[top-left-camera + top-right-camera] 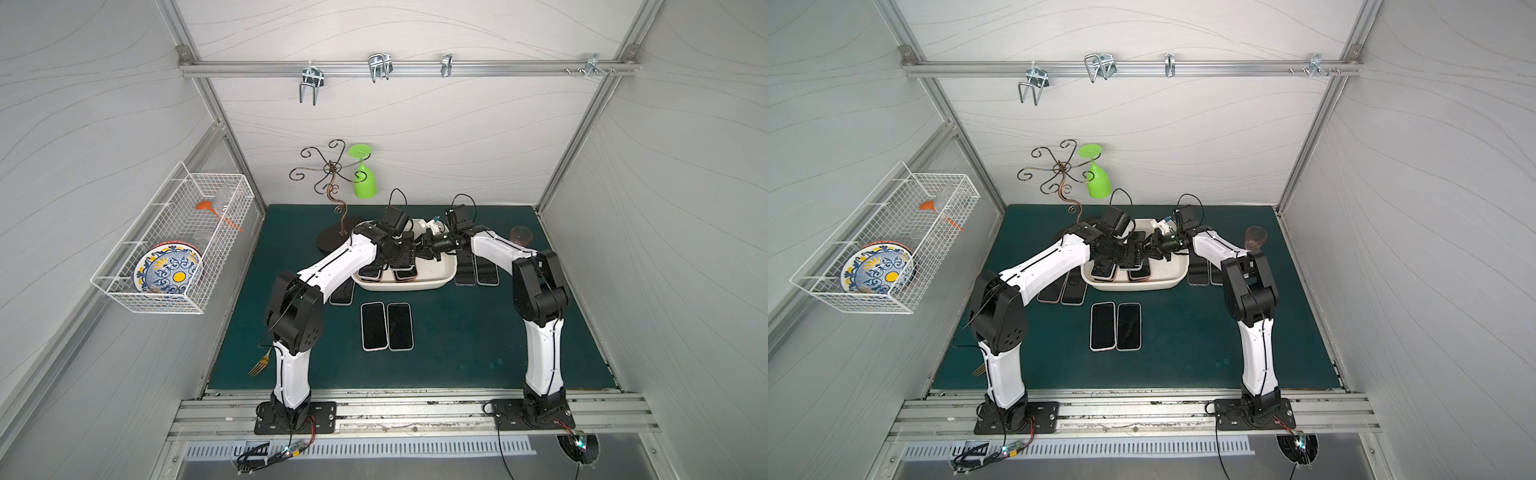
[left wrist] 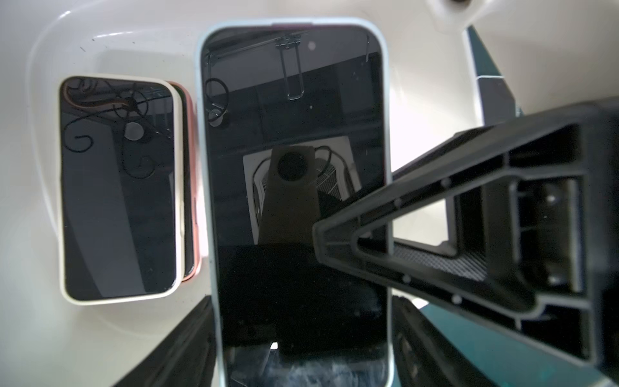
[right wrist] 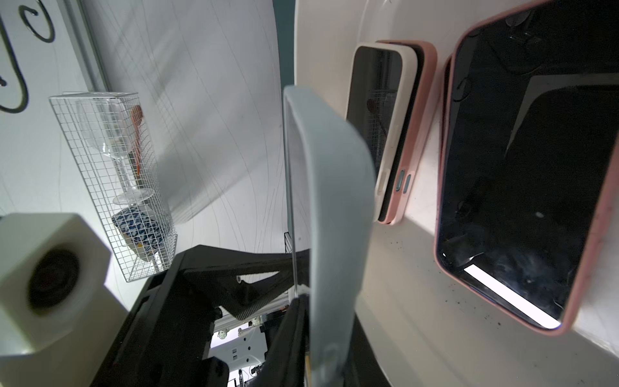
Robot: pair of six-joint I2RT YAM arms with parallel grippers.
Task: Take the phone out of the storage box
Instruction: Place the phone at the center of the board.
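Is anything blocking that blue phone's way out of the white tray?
Nothing visible does: the left gripper and right gripper hold the blue phone above the storage box floor; only its low rim lies ahead.

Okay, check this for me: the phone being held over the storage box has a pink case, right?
Not quite. The phone held over the storage box has a pale blue case, not a pink one, as the left wrist view shows. A pink-cased phone lies inside the box.
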